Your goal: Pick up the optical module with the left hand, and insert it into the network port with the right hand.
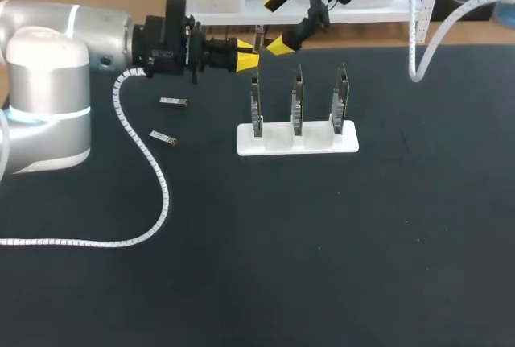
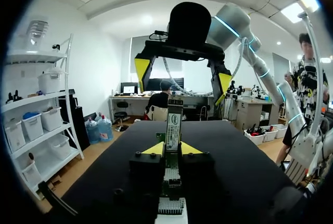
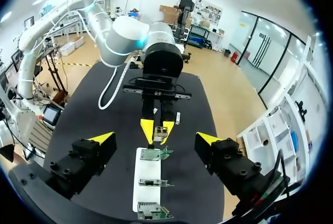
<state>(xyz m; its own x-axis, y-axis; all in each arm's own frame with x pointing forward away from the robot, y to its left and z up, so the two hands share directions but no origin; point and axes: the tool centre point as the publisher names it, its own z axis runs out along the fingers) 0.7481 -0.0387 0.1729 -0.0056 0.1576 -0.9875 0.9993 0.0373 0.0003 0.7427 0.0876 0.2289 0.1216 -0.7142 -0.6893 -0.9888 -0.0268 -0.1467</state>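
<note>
Black tabletop (image 1: 322, 242), matte and dark, carrying a white rack (image 1: 298, 139) with three upright boards (image 1: 297, 104). Behind the rack's left end, left pincer (image 1: 248, 54) closed narrow on the optical module (image 2: 174, 122), held upright above the tabletop. Further behind the rack, right pincer (image 1: 278, 22) spread wide, gripping nothing. Left of the rack, two spare modules (image 1: 173, 103) lying flat, apart from each other.
</note>
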